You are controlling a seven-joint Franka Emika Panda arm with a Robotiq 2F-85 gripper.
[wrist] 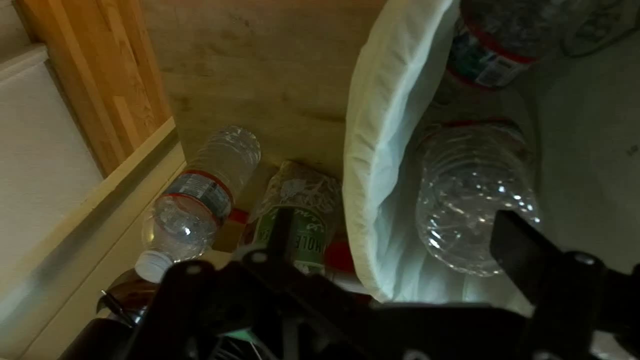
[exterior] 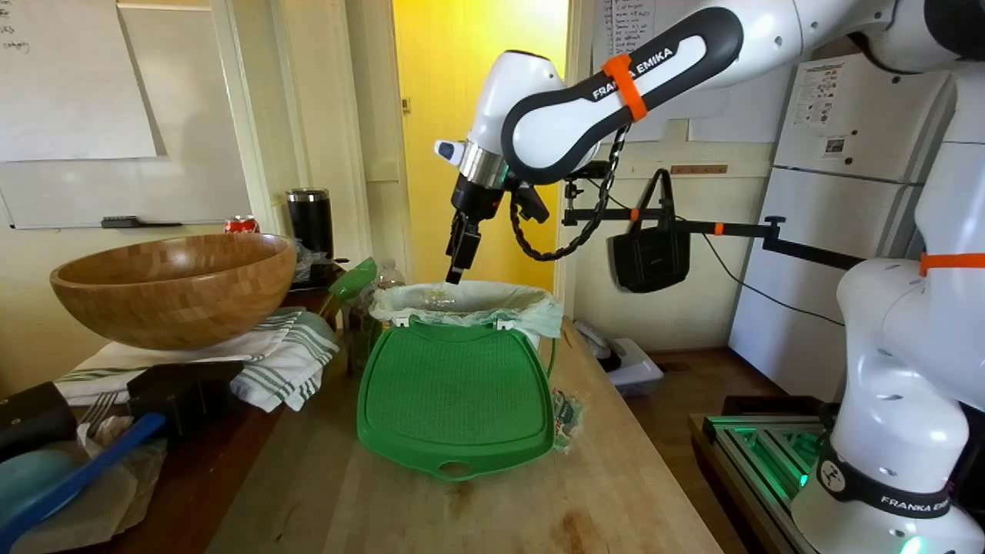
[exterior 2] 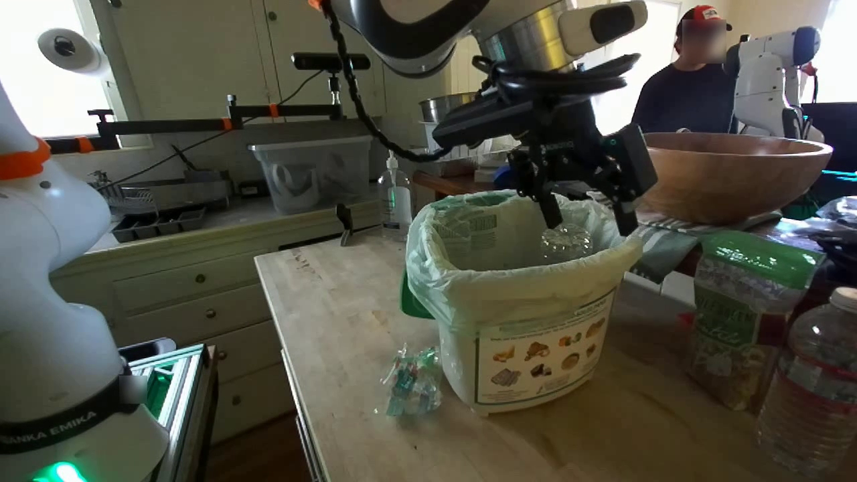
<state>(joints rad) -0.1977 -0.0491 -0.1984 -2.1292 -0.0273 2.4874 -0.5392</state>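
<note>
While your tool [exterior 2: 589,219] is hovering, jaws apart, a clear bottle [wrist: 475,200] is resting in the bin [exterior 2: 529,341] at wrist-view right.

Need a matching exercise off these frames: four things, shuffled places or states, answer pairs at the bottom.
Things
1. gripper
2. wooden bowl
3. green lid
4. crinkly packet

Places and states
A. resting on a striped cloth
B. open, fingers apart, near the rim of the lined bin
C. lying on the wooden table, close beside the bin
D. flipped open, hanging down outside the bin

Pairs: 1-B, 2-A, 3-D, 4-C
</note>
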